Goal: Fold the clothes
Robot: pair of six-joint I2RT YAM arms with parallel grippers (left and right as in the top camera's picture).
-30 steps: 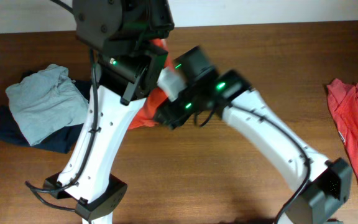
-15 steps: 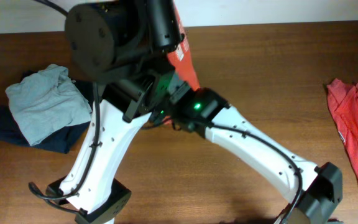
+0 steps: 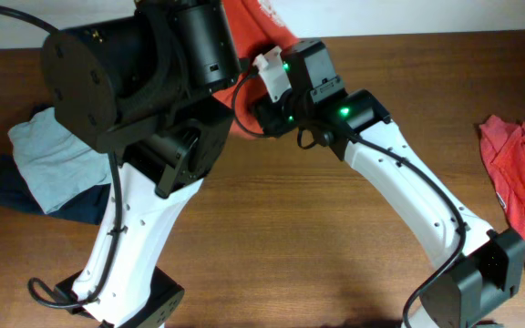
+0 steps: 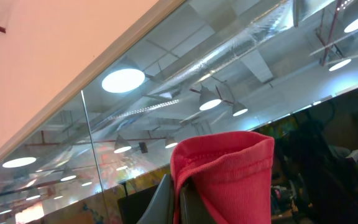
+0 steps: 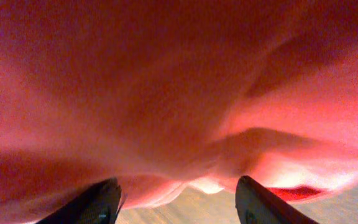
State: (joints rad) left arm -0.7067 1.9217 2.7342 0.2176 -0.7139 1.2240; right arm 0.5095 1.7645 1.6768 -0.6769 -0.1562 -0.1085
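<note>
Your left gripper (image 4: 180,202) is pinching the soft red knit garment (image 4: 224,167) aloft. It is hanging directly ahead of your right gripper (image 5: 179,194), whose fingers are gaping wide and holding nothing.

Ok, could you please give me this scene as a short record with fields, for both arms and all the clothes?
left fingers: shut on a red knitted garment, held up in the air
right fingers: apart, the red fabric close before them, not gripped
folded pile: light grey shirt on a dark navy garment, left side of table
unfolded: another red garment, right table edge
surface: brown wooden table
</note>
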